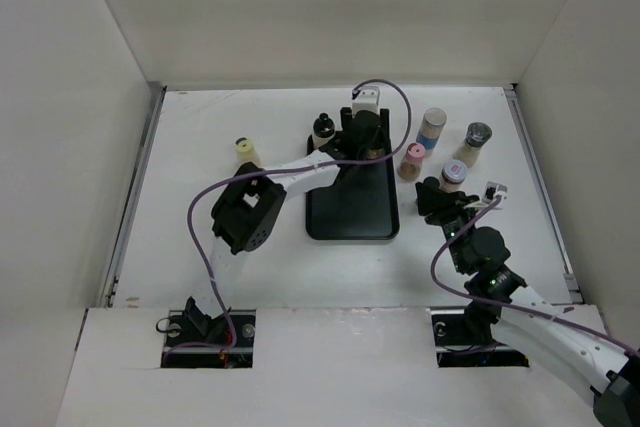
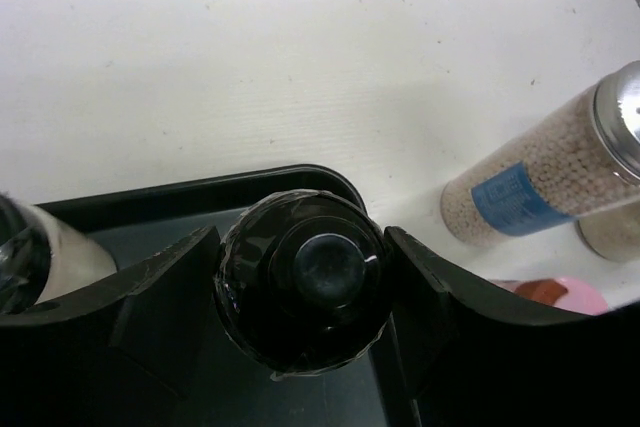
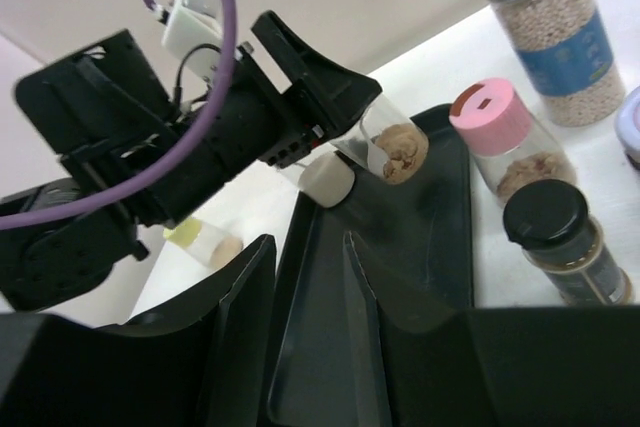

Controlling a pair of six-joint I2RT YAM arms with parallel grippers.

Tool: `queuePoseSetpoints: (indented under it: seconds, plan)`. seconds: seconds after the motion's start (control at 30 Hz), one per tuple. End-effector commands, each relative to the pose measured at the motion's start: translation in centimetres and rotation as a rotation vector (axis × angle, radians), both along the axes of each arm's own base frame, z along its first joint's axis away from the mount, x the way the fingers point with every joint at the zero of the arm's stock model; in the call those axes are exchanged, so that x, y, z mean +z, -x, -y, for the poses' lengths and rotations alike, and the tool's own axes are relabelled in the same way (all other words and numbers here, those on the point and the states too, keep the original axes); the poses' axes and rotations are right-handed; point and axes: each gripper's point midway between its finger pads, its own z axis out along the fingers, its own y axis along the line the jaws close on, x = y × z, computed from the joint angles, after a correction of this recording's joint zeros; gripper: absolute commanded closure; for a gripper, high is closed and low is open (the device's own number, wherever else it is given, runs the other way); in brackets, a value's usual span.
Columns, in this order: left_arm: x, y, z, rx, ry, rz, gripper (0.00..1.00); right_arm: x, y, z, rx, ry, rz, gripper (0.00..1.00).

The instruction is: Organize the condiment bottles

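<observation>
The left gripper (image 2: 302, 252) reaches to the far end of the black tray (image 1: 350, 217). Its jaws are closed tight on a black-cap bottle (image 2: 325, 277), one jaw on each side of the cap. That bottle is over the far end of the tray. I cannot tell if it touches the tray.

A second black-cap bottle (image 1: 322, 129) stands just beside it, maybe on the tray's far left corner. The view is poor there.

The right gripper (image 3: 306, 242) is by the right side of the tray. Its jaws are a little apart and hold nothing.

Five bottles stand on the worktop (image 1: 200, 147) to the right of the tray:
- pink-cap bottle (image 1: 412, 159)
- blue-label bottle (image 1: 432, 127)
- grey-cap bottle (image 1: 473, 142)
- white-cap bottle
- black-cap bottle (image 1: 453, 175), which is nearest the right gripper

A yellow-cap bottle (image 1: 243, 150) stands alone, left of the tray.
</observation>
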Motion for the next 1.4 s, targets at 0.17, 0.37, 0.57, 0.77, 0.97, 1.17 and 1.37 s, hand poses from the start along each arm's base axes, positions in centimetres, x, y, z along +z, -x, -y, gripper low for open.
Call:
queuePoseSetpoints:
  seconds: [0.17, 0.37, 0.57, 0.77, 0.97, 1.17, 1.37]
  plan:
    - [4.1, -3.5, 1.7, 0.005, 0.074, 0.106, 0.65, -0.8, -0.5, 0.8, -0.047, 0.007, -0.025, 0.59]
    - [2.6, -4.4, 2.2, 0.000, 0.049, 0.106, 0.63, -0.8, -0.5, 0.7, -0.041, 0.007, -0.026, 0.58]
    - [1.0, -4.5, 2.8, -0.002, 0.037, 0.102, 0.57, -0.7, -0.4, 0.8, -0.042, 0.004, -0.023, 0.57]
    - [0.7, -4.8, 2.9, 0.007, 0.039, 0.109, 0.47, -0.7, -0.5, 0.5, -0.036, 0.006, -0.025, 0.54]
    - [2.7, -4.1, 2.7, 0.005, 0.060, 0.131, 0.18, -0.5, -0.4, 0.6, -0.036, 0.000, -0.017, 0.38]
    - [8.3, -2.3, 1.0, 0.016, 0.125, 0.202, 0.06, -0.2, -0.2, 0.8, -0.040, -0.005, -0.005, 0.31]
    - [17.1, 3.1, -1.4, -0.025, 0.247, 0.306, 0.05, 0.4, 0.0, 0.9, -0.032, -0.018, 0.008, 0.39]
